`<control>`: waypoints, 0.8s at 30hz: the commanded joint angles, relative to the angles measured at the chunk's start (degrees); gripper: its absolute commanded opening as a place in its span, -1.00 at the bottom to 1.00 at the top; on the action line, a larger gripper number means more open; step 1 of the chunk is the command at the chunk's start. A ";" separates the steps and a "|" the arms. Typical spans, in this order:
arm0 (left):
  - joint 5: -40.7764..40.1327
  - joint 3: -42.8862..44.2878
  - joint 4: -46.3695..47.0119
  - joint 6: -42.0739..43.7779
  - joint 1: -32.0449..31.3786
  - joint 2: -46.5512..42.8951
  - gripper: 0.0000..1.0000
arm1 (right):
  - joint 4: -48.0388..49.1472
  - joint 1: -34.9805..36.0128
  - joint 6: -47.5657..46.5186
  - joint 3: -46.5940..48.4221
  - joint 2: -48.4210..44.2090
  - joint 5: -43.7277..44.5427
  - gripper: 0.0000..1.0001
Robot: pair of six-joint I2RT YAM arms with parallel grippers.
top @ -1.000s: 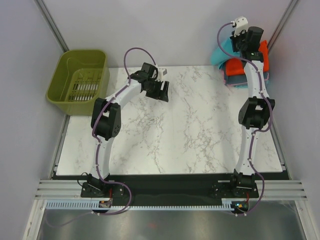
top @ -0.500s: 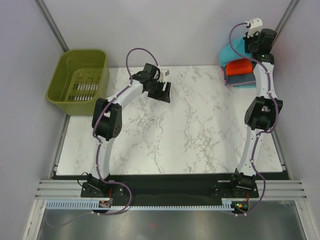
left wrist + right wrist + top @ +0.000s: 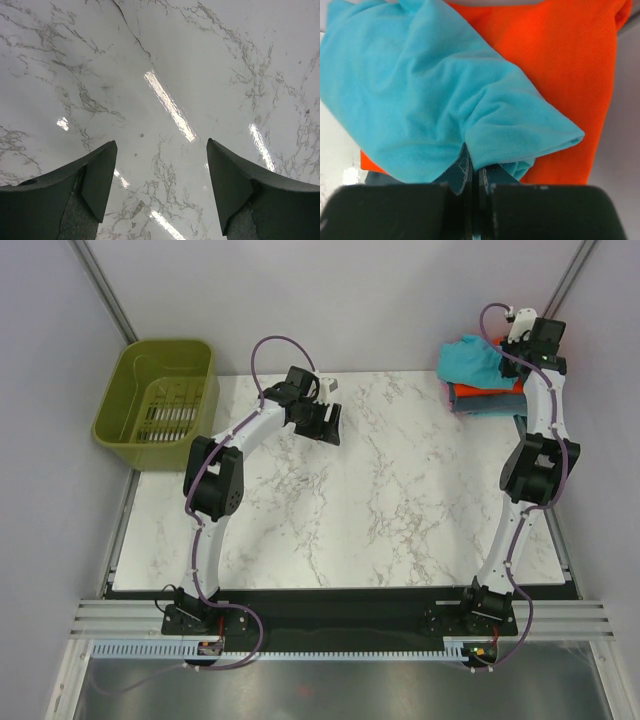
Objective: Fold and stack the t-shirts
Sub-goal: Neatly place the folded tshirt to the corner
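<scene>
A teal t-shirt [image 3: 475, 358] lies bunched over a folded orange-red t-shirt [image 3: 478, 392] at the table's far right corner. A grey-blue folded shirt [image 3: 492, 408] shows under the orange one. My right gripper [image 3: 520, 340] is shut on a fold of the teal shirt [image 3: 435, 95], with the orange-red shirt [image 3: 560, 55] beneath it in the right wrist view. My left gripper [image 3: 328, 425] is open and empty, above bare marble [image 3: 165, 100] near the table's far middle.
An olive-green plastic basket [image 3: 160, 390] stands on the table's far left corner. Grey walls close in behind and on both sides. The marble table [image 3: 340, 510] stretches between the arms.
My right gripper has swung right and down, and the teal shirt now covers more of the orange one. The left arm has barely moved.
</scene>
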 commanded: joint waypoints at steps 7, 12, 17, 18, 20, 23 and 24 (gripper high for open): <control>1.09 2.25 0.81 0.37 -0.60 -0.32 0.60 | -1.65 -4.07 -0.53 4.71 -2.00 7.32 -1.00; 0.39 1.72 0.72 0.89 -0.87 -0.93 0.60 | 1.51 -4.16 0.26 8.40 0.63 8.82 -1.00; -0.23 1.37 0.63 1.51 -1.74 -1.02 0.61 | 4.50 -3.90 1.06 12.89 3.44 10.23 -1.00; -0.23 1.37 0.63 1.60 -2.01 -1.11 0.61 | 4.76 -3.55 0.97 12.98 3.80 10.58 -1.00; -0.40 1.36 0.55 1.68 -2.36 -1.28 0.61 | 4.86 -3.29 1.23 12.81 4.68 10.76 -1.00; -0.67 1.19 0.37 2.04 -2.98 -1.63 0.61 | 4.68 -2.76 1.67 11.49 5.12 11.20 -0.94; -0.58 1.19 0.20 2.12 -3.15 -1.64 0.62 | 4.42 -2.41 1.67 11.14 5.12 11.20 -0.64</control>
